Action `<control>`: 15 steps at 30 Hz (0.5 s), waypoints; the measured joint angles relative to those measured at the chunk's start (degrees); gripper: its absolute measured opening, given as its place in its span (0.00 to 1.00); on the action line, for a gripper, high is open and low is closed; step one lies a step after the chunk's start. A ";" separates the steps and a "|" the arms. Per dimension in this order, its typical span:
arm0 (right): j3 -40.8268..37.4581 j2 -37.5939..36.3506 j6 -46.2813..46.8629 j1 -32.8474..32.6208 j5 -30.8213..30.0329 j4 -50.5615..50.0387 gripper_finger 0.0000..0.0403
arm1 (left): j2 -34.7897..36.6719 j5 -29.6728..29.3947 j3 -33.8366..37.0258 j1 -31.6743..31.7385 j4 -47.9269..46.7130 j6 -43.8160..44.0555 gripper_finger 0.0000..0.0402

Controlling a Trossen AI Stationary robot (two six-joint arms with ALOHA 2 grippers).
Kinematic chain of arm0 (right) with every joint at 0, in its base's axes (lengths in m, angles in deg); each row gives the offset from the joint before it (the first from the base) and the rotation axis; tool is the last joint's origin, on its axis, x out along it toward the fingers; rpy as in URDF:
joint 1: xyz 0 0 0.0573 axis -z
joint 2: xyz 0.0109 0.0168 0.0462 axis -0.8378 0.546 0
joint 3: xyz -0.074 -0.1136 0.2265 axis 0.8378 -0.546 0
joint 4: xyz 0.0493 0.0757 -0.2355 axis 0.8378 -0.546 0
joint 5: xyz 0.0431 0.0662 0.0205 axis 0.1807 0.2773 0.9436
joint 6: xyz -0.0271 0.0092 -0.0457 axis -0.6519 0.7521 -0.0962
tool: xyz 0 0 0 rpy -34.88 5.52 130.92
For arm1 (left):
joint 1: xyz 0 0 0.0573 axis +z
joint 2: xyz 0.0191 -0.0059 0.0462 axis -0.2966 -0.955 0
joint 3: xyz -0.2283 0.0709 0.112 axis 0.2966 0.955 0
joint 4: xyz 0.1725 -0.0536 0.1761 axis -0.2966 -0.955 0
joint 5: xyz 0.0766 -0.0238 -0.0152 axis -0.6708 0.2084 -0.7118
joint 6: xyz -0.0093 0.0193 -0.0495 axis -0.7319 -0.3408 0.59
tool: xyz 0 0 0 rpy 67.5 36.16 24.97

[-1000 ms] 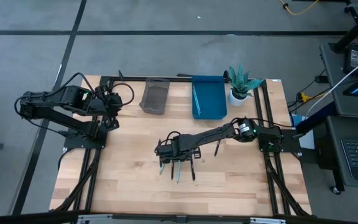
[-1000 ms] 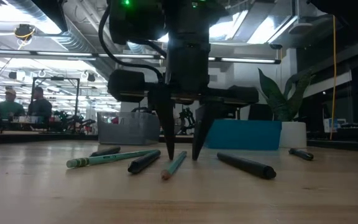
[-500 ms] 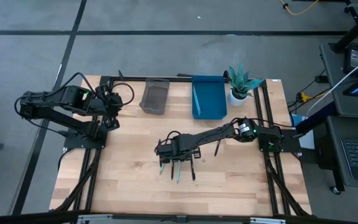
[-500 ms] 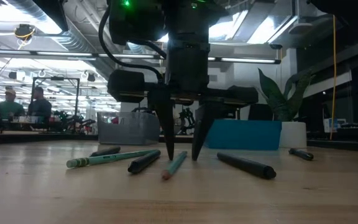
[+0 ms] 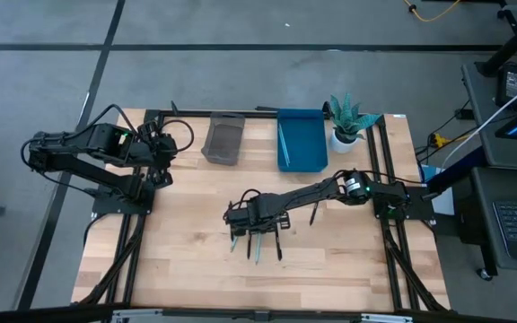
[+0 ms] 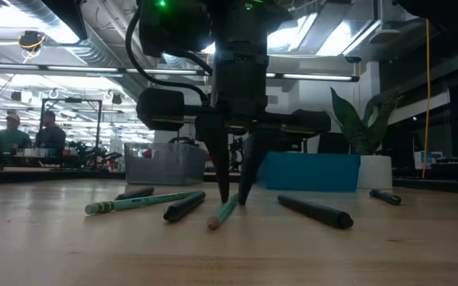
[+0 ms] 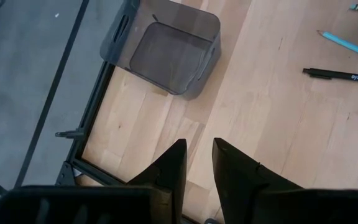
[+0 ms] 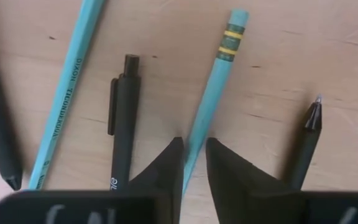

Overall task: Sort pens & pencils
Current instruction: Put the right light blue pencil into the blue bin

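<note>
1. A light wooden table (image 5: 187,260) fills the middle of the high view, with a dark frame along its edges.
2. At its upper edge sit a grey bin (image 5: 224,139), a blue tray (image 5: 301,144) and a potted plant (image 5: 346,124), left to right.
3. At centre, slightly right, a cluster of pens and pencils (image 5: 257,238) lies on the wood.
4. In the low view they spread across the boards: a green pencil (image 6: 137,202), a black pen (image 6: 184,206), a teal pencil (image 6: 223,213) and a long black pen (image 6: 315,211).

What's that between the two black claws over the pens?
A teal pencil: the right gripper's fingers straddle it, seen in the right wrist view, with black pens on either side.
</note>
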State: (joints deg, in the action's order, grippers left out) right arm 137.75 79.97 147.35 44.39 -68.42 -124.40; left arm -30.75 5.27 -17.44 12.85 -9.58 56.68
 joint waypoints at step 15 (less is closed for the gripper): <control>-0.02 -0.33 -1.11 -0.04 -0.04 0.05 0.07 | -0.01 -0.02 0.00 -0.02 -0.02 -0.11 0.18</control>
State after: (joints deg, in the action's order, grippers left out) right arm 137.72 79.64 146.23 44.35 -68.46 -124.35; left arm -30.76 5.25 -17.44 12.84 -9.60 56.57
